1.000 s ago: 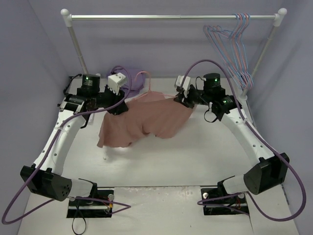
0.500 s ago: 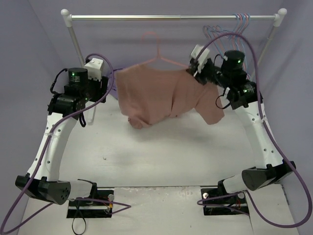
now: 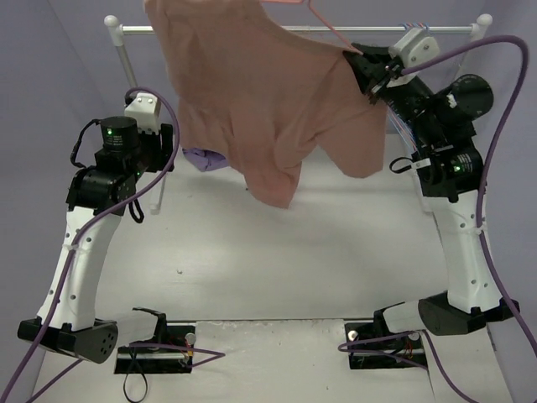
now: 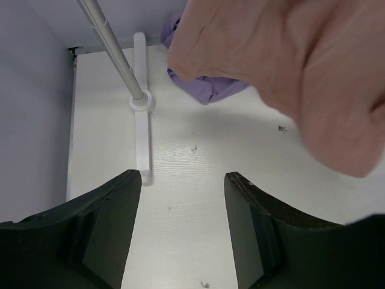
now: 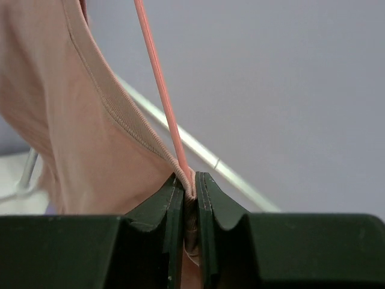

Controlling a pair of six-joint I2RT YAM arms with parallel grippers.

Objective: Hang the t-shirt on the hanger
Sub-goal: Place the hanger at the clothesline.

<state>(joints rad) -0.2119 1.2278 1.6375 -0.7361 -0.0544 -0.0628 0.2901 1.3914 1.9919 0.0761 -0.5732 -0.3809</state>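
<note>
The salmon-pink t-shirt [image 3: 260,92] hangs high in front of the rack, draped on the pale-pink wire hanger [image 3: 323,21], whose hook end leaves the top of the view. My right gripper [image 3: 369,71] is shut on the shirt's ribbed neckline [image 5: 114,102] together with the hanger wire [image 5: 159,90]. My left gripper [image 3: 172,149] is open and empty, beside and below the shirt's left edge. In the left wrist view the left gripper [image 4: 183,177] looks down at the table, with the shirt's hem [image 4: 313,72] hanging at the upper right.
The smaller lavender garment [image 3: 205,158] lies on the table at the back, also in the left wrist view [image 4: 204,84]. The rack's rail [image 3: 436,30] carries blue wire hangers [image 3: 417,29] at the right. The rack's left post [image 4: 114,51] stands on a white foot [image 4: 142,132].
My right gripper has risen from well above the table to rail height, lifting shirt and hanger. My left gripper, earlier at the shirt's left shoulder, now stands open below it.
</note>
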